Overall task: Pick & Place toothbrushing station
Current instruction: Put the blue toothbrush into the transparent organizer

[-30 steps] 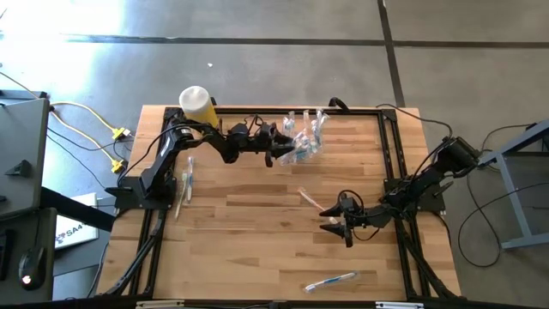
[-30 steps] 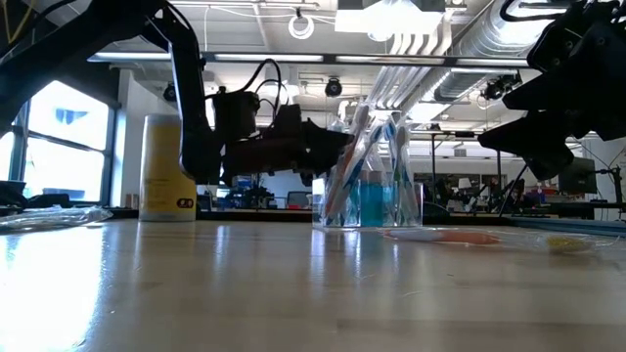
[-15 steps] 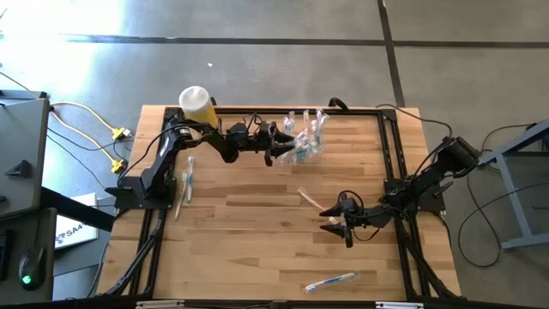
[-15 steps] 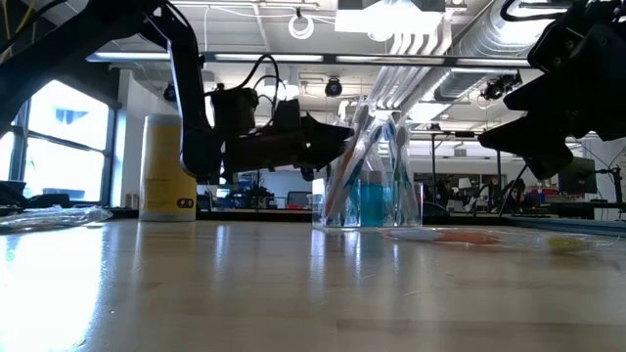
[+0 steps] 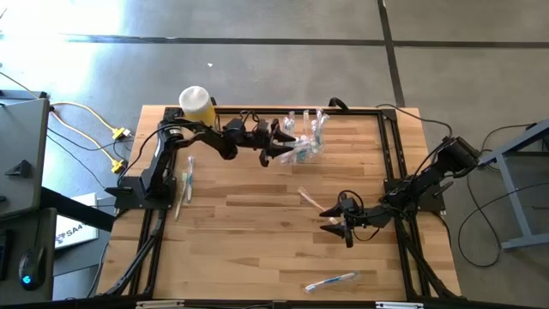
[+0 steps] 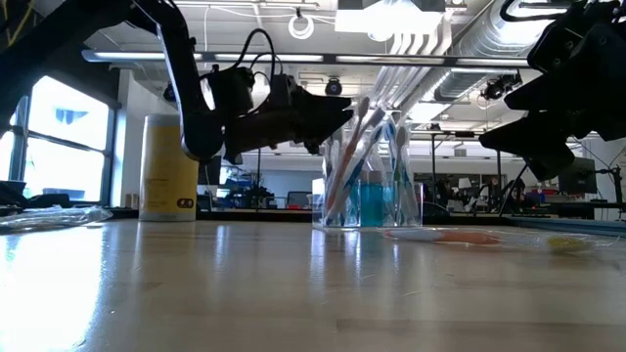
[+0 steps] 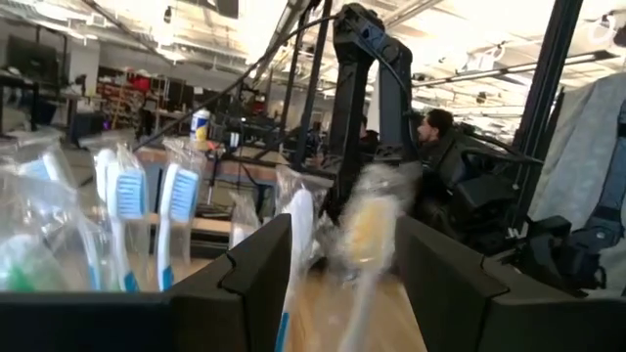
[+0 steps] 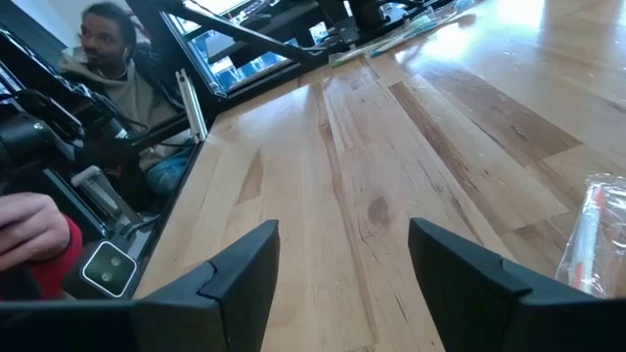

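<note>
Your left gripper [image 5: 276, 142] is hovering just above the table's far edge, right beside the small clear plastic cup [image 5: 307, 148] stuffed with slim clear toothbrushes tinted teal and white [image 6: 364, 156]. Its two dark fingers [image 7: 256, 269] are standing apart, and a wrapped toothbrush with a pale yellowish head [image 7: 367, 235] is showing in the gap between them; you cannot tell whether it is gripped or merely standing beyond the fingers. In the low view the gripper's tips are sitting level with the brush heads, above the cup's rim.

Your right gripper [image 5: 338, 221] is waiting low over the wooden table [image 5: 257, 240] on its right half, fingers [image 8: 240, 269] spread and holding nothing. A pink-tinted wrapped toothbrush [image 5: 308, 199] is lying just beside it.

More wrapped toothbrushes are lying well apart: a teal pair [image 5: 186, 180] by the left arm's base and a blue one [image 5: 330, 281] near the front edge. The tall yellow cylinder container with a white top [image 5: 197, 103] is standing at the far left corner. A person in a hooded top [image 8: 112, 59] is sitting beyond the table.
</note>
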You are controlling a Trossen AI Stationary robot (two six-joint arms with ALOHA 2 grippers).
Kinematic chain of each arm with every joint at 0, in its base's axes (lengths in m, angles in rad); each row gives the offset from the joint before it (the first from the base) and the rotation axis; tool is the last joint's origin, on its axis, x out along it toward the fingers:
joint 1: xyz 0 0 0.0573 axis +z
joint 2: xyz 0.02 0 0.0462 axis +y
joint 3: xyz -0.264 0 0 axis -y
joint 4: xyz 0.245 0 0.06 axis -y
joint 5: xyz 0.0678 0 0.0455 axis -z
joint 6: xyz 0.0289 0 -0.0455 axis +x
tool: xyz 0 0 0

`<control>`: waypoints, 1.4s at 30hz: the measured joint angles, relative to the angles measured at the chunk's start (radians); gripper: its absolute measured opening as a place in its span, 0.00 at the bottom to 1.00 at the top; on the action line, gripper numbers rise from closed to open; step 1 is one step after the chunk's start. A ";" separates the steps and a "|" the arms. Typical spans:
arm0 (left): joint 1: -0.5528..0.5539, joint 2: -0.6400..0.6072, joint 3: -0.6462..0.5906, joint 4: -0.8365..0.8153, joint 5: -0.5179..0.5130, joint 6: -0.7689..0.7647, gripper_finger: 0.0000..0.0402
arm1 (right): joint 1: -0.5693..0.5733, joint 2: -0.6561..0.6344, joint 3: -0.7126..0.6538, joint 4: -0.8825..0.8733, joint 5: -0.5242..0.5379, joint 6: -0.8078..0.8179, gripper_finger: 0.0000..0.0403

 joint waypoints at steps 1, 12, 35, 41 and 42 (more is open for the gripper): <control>0.000 -0.001 0.000 0.000 0.000 0.004 0.44 | 0.000 0.000 0.000 0.000 0.000 0.000 0.55; 0.021 -0.052 -0.001 -0.011 -0.014 0.005 0.44 | 0.000 0.000 0.000 -0.003 0.000 -0.007 0.55; -0.322 -0.645 0.003 -1.235 -0.394 0.555 0.44 | 0.026 0.000 0.008 -0.007 -0.021 -0.064 0.55; -0.479 -0.829 0.003 -1.656 -0.781 0.532 0.44 | 0.034 0.000 0.028 -0.005 -0.021 -0.103 0.55; -0.506 -0.856 0.003 -1.715 -0.849 0.495 0.44 | 0.034 0.000 0.028 -0.005 -0.021 -0.106 0.55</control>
